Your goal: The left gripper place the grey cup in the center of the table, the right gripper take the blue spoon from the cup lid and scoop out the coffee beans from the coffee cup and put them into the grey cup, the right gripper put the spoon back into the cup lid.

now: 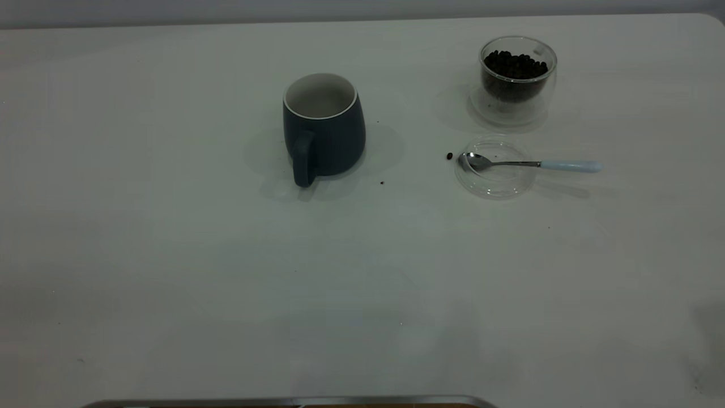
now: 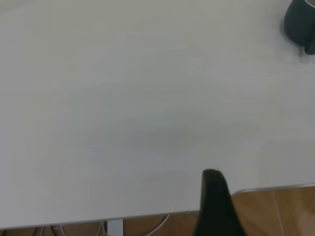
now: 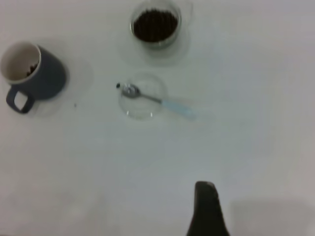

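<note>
The grey cup stands upright near the middle of the table, handle toward the near side. In the right wrist view the grey cup holds a few dark beans. The clear coffee cup with coffee beans stands at the far right. In front of it lies the cup lid, with the blue spoon resting in it, bowl inside and handle pointing right. Neither gripper shows in the exterior view. The left gripper hangs over the table's near edge, far from the grey cup. The right gripper is well back from the spoon.
One stray bean lies on the table just left of the lid, and a small dark crumb lies right of the grey cup. The table's near edge and a wooden floor show in the left wrist view.
</note>
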Controlling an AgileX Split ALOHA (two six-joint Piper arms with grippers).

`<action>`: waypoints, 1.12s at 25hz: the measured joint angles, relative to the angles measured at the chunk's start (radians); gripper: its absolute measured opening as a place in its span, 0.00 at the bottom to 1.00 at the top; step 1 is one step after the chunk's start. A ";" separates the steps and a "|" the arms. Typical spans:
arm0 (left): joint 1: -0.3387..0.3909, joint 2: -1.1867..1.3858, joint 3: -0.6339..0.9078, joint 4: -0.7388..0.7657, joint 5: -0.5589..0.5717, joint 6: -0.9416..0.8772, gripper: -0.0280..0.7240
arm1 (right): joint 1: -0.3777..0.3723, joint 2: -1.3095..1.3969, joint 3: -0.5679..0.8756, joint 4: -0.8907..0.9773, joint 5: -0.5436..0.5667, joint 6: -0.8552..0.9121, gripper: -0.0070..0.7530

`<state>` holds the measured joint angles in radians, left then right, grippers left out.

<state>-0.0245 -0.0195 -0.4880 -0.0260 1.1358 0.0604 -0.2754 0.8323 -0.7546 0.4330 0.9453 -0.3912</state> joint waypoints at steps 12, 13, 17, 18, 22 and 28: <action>0.000 0.000 0.000 0.000 0.000 0.000 0.79 | 0.205 -0.393 0.113 -0.210 0.117 0.153 0.79; 0.000 0.000 0.000 0.000 0.000 0.000 0.79 | 0.205 -0.409 0.113 -0.225 0.143 0.170 0.79; 0.000 0.000 0.000 0.000 0.000 0.000 0.79 | 0.205 -0.448 0.129 -0.262 0.188 0.194 0.79; 0.000 0.000 0.000 0.000 0.000 0.000 0.79 | 0.205 -0.455 0.144 -0.270 0.191 0.194 0.79; 0.000 0.000 0.000 0.000 0.000 0.000 0.79 | 0.205 -0.491 0.216 -0.285 0.189 0.221 0.79; 0.000 0.000 0.000 0.000 0.000 0.000 0.79 | 0.260 -0.607 0.273 -0.352 0.172 0.272 0.79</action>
<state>-0.0245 -0.0195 -0.4880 -0.0260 1.1358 0.0604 -0.0153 0.2255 -0.4816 0.0813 1.1172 -0.1191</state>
